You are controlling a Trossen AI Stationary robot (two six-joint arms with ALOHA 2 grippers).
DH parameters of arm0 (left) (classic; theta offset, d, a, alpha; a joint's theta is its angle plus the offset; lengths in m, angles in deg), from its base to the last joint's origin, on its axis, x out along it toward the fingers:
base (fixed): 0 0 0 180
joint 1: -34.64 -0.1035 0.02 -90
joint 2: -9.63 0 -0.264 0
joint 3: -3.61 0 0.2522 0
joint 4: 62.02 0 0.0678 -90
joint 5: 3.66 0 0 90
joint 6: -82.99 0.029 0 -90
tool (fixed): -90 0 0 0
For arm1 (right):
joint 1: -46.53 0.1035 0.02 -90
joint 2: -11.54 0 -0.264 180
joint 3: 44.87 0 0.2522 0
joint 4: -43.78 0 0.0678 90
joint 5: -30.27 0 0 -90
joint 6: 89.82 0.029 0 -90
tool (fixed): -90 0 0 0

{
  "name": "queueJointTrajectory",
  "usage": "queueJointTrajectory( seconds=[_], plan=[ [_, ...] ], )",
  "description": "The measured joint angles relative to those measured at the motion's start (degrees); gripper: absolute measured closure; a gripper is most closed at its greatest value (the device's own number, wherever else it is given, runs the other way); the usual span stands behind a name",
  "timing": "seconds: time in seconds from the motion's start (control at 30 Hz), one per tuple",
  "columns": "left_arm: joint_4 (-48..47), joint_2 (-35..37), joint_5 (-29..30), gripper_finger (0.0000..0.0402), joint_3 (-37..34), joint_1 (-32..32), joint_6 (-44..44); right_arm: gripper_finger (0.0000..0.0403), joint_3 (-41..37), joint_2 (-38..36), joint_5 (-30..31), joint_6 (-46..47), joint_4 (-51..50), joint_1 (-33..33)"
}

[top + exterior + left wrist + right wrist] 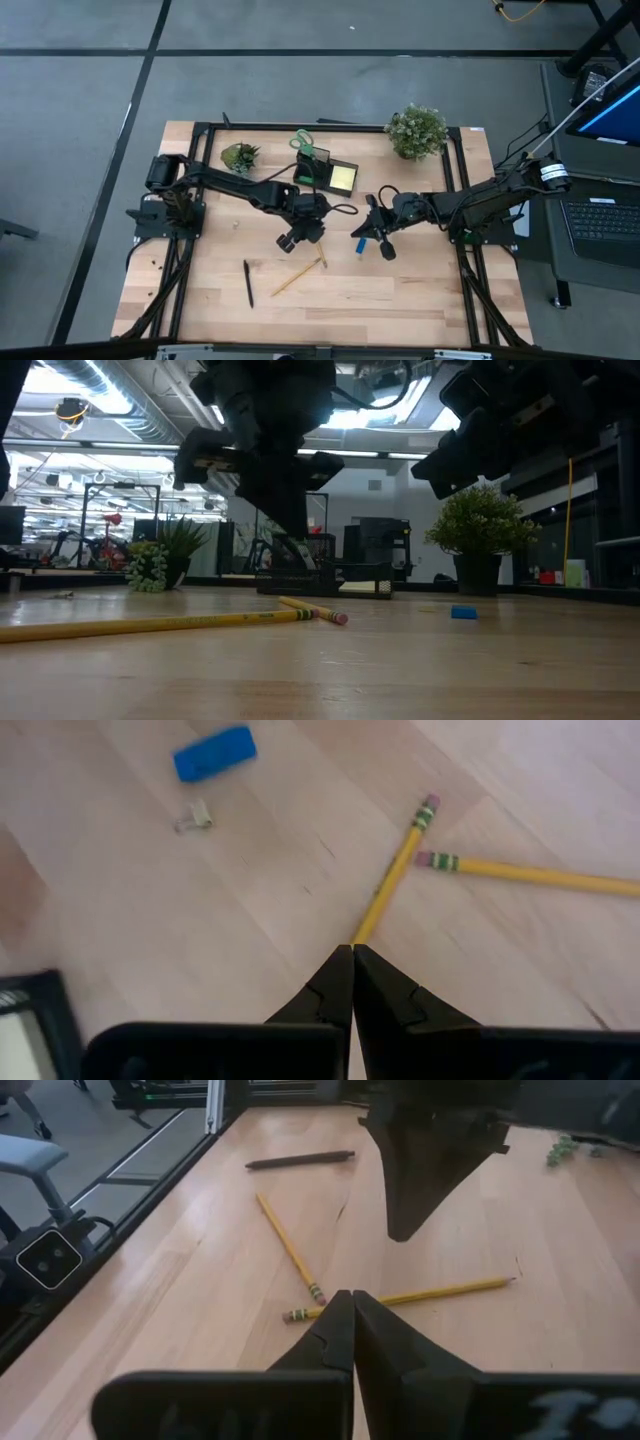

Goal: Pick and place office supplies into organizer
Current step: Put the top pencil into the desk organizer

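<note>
Black mesh organizer [330, 172], scissors [303, 143], apparently yellow pad [343, 178]

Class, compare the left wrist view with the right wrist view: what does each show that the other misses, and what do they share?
Only the left wrist view shows the blue piece, a small clip beside it, and a corner of the organizer. Only the right wrist view shows the black pen lying near the table edge, the floor beyond it, and the left gripper hanging shut above the wood. Both show the two pencils with their eraser ends close together, and each view's own gripper shut, left and right.
</note>
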Motion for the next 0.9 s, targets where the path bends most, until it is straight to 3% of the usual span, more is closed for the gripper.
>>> queueJointTrajectory(
  seconds=[0.57, 0.9],
  plan=[
    [1.93, -1.91, 3.03, 0.0315, 0.06, 0.91, 0.56, 0.0395, 0.0, 0.0, -0.02, 1.54, -0.2, 0.0],
    [-4.56, -8.58, 2.47, 0.0315, 5.75, 1.46, 1.15, 0.0395, 0.0, 0.0, -0.04, 1.53, -0.37, 0.0]
  ],
)
